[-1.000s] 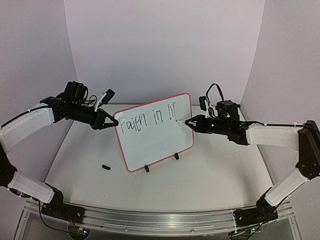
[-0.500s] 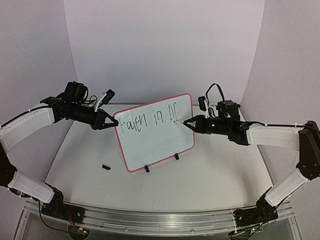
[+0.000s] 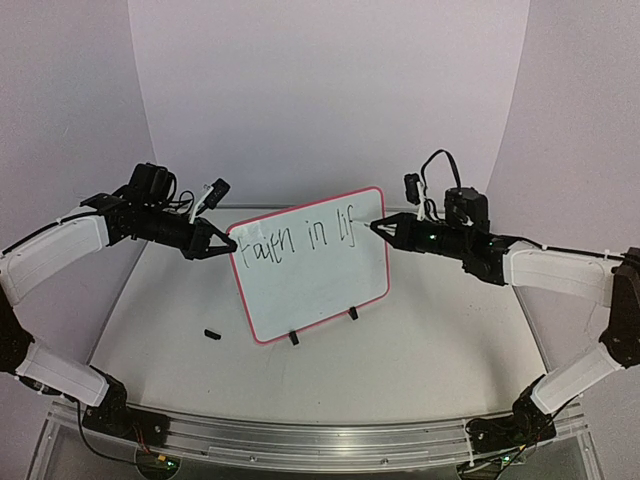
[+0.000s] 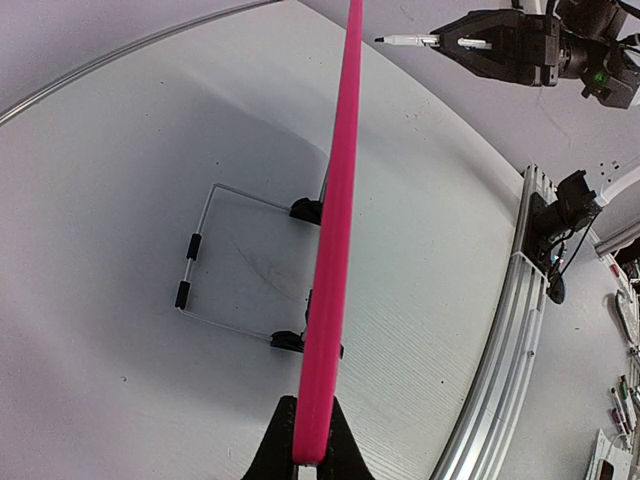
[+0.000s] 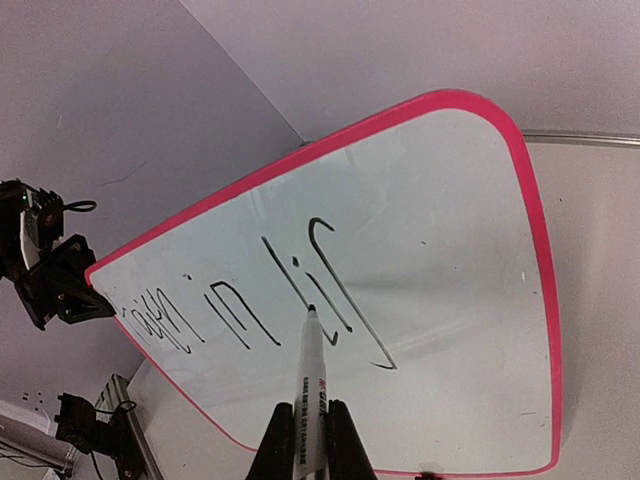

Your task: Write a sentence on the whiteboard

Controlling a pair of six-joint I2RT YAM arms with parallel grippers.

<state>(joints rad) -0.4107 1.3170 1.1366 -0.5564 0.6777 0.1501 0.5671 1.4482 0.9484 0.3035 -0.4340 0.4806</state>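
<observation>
Our left end effector (image 3: 226, 243) clamps the whiteboard (image 3: 310, 285) by its frame-left edge to steady it, while our right end effector (image 3: 383, 227) grips the marker (image 5: 313, 370) for writing.

White table (image 3: 430, 350) fills lower half of top view. Whiteboard (image 3: 310, 270) stands at centre on 2 black clip feet (image 3: 293, 338), wire prop (image 4: 189, 245) behind. Small black bit (image 3: 211, 334) lies lower left, apart.
</observation>
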